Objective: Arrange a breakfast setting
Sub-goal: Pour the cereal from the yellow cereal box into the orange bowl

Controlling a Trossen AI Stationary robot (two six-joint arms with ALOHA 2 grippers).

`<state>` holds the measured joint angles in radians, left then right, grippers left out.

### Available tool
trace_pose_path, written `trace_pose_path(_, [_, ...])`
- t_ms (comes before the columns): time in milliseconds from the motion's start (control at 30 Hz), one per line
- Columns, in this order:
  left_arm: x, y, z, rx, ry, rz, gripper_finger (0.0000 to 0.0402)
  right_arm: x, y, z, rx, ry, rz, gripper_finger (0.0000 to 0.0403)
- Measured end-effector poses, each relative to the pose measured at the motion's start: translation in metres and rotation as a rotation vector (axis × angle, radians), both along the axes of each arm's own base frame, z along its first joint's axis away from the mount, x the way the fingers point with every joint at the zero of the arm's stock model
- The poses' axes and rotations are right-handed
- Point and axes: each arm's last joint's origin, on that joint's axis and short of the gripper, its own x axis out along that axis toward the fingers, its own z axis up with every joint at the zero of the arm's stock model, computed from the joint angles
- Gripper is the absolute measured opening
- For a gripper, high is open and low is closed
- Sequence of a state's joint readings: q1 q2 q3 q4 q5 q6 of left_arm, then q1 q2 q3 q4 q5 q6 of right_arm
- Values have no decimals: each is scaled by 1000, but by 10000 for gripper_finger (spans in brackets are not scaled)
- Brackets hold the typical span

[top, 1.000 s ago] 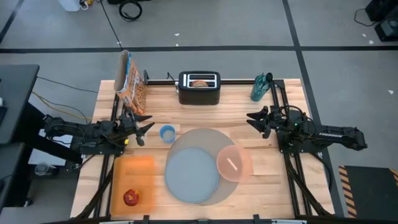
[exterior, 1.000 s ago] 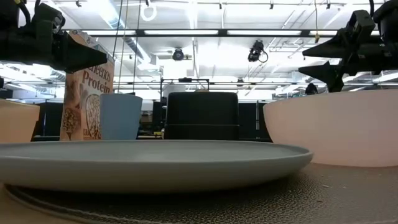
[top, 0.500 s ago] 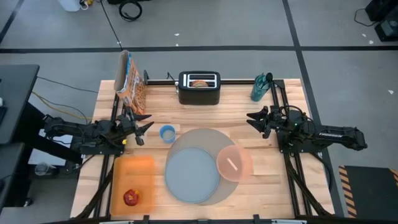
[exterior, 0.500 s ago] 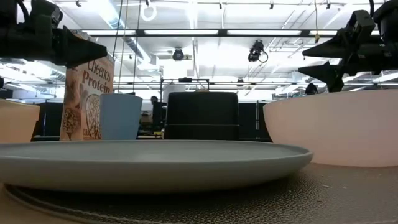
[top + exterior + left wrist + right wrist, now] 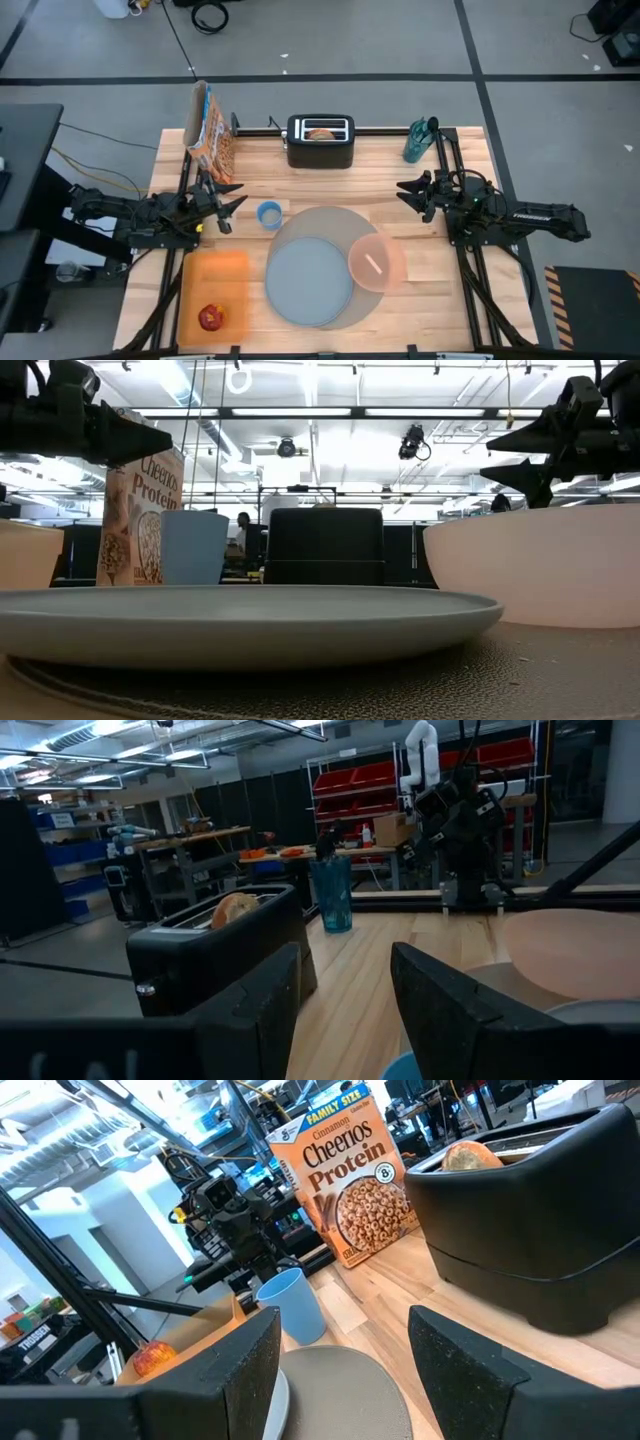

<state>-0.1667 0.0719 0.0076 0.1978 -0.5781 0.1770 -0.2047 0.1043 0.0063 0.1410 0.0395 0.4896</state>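
Note:
A round grey mat [image 5: 335,222] lies at the table's middle. A blue-grey plate [image 5: 308,282] lies on it, and a translucent pink bowl [image 5: 388,268] sits on its right edge. The small blue cup [image 5: 268,214] stands just left of the mat. The bagel [image 5: 321,133] sticks up from the black toaster [image 5: 320,150] at the far edge. The red apple [image 5: 211,318] lies on the orange board [image 5: 212,275] at the near left. My left gripper [image 5: 228,203] hangs open left of the cup. My right gripper [image 5: 408,195] hangs open right of the mat. Both are raised and hold nothing.
A cereal box [image 5: 210,135] stands at the far left and a teal tumbler [image 5: 420,140] at the far right. Bare wood shows between the toaster and the mat, and near the front right corner. A person stands far off in the room [image 5: 241,530].

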Motion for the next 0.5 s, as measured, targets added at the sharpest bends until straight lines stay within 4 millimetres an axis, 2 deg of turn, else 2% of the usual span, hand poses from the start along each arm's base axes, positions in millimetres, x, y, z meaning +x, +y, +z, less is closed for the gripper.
trace_pose_path(200, [0, 0, 3, -51, -50, -7, 167, -1, -3, 6, -46, -54, -95, 228])
trace_pose_path(333, [0, -1, 5, -106, -63, -46, 167, -3, -3, 18, -106, -158, -137, 228])
trace_pose_path(500, [-8, 1, 37, -112, -95, -40, 167, -10, -2, 37, -110, -379, -137, 228])
